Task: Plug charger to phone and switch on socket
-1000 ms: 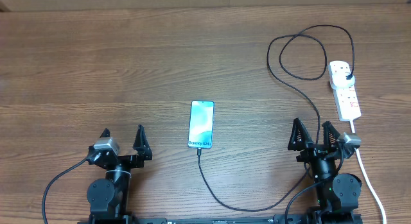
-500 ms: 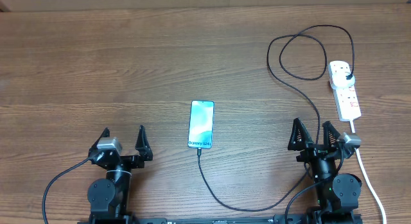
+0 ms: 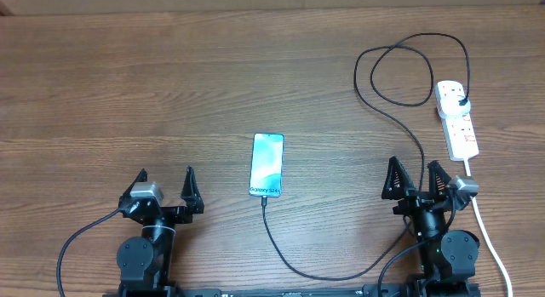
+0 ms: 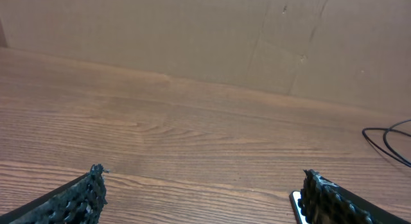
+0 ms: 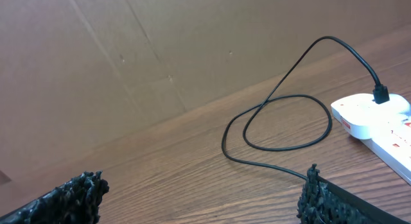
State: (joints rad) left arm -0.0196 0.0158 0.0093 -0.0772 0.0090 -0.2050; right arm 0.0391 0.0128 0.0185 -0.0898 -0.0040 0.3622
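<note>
The phone [image 3: 266, 165] is seen lying flat near the middle of the wooden table [image 3: 128, 84], with its screen up and lit. The charger [image 3: 271, 231] is joined to the phone's near short edge. From there its thin black line is bent round toward the robot, then carried far to the right of the phone, where a big loop is made. Its black plug is pushed into the far end of the socket [image 3: 456, 118], which lies well to the right of the phone. A thick white cord [image 3: 490, 237] is led from the socket toward the table's near edge. The left gripper [image 3: 164, 174] is seen to the left of the phone and nearer the robot, spread wide with nothing between its fingers [image 4: 83, 195]. The right gripper [image 3: 413, 162] is seen to the right of the phone, also spread wide and holding nothing, with the black line just beside it. Wide open wood is seen beyond the phone and to its left.
</note>
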